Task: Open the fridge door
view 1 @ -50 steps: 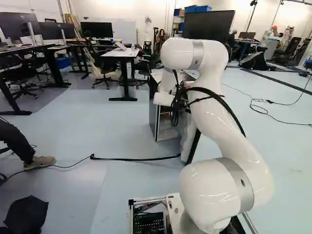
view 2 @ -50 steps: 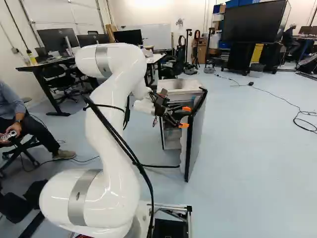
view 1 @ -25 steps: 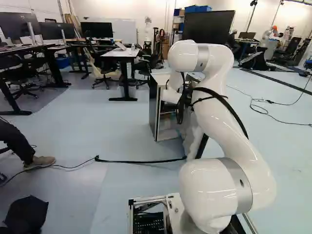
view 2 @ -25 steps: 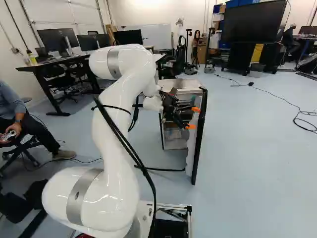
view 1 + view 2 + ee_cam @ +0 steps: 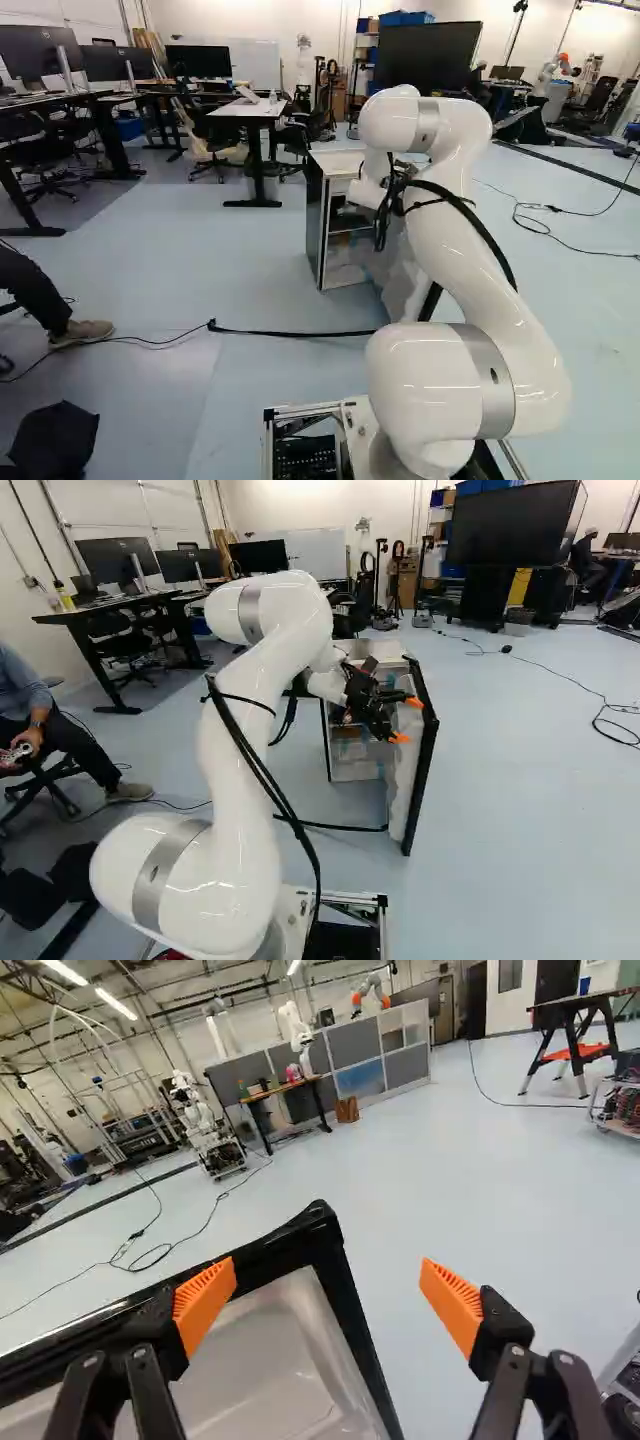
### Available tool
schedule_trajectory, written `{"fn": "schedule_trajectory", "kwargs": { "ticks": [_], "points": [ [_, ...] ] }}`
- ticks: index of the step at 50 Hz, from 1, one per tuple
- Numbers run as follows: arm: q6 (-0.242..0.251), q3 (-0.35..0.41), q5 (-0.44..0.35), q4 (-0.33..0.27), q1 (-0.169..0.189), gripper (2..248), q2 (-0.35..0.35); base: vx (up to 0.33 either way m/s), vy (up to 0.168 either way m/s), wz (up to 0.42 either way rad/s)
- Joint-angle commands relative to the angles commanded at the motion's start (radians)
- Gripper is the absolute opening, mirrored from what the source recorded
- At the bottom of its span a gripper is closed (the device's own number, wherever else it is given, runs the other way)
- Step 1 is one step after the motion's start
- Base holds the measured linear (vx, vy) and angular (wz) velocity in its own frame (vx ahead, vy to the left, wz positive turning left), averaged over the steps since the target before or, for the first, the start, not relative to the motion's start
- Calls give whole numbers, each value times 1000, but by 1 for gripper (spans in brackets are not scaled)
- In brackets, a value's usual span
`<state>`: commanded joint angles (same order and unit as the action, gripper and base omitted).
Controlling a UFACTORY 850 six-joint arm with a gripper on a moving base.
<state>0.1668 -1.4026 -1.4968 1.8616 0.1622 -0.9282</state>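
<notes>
My black two-fingered, orange-padded tool [image 5: 407,720] spread wide; white, black-edged rectangular fridge door [image 5: 403,780] standing open; its corner between my fingers.

Base views, behind arm [image 5: 455,255], share fridge [image 5: 336,162]; wrist view close along tool [image 5: 407,720].

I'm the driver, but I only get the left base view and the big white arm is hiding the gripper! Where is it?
Observer: The right base view shows the gripper up at the inner side of the fridge door, which is swung open.
Operator: Ooh! Is it pinching the door?
Observer: No. In the wrist view it's open, its orange pads wide apart, with a corner of the door's black rim showing between them.
</notes>
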Motion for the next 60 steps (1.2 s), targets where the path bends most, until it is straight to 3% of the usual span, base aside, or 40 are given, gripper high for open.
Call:
{"fn": "schedule_trajectory", "kwargs": {
  "ticks": [44, 60],
  "points": [
    [0, -169, 0, 16, 165, 247, -75, 0, 0, 0],
    [0, -183, 0, 16, 183, 247, -81, 0, 0, 0]
  ]
}}
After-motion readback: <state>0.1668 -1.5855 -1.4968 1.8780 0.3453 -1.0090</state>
